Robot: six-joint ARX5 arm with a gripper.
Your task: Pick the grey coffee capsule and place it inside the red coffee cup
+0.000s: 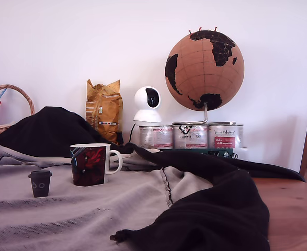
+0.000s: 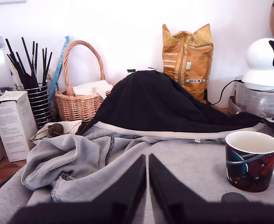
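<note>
The gripper (image 2: 147, 186) sat closed and empty, its black fingers (image 2: 127, 191) pressed together. The grey coffee capsule (image 1: 40, 183), small, dark and tapered with two pale rings, stood upright on the grey cloth (image 1: 90, 209), just beside the red coffee cup (image 1: 92, 164), on the exterior view's left. A cork globe (image 1: 204, 70) stood behind against a white wall.

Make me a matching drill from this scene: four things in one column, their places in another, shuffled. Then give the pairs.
Things:
1. capsule
2. cup
3. globe
4. basket

Places:
A. on top of the silver tins
B. far back at the exterior view's left edge
C. on the grey cloth, between capsule and tins in the exterior view
D. on the grey cloth, at the cup's left in the exterior view

Pairs: 1-D, 2-C, 3-A, 4-B
</note>
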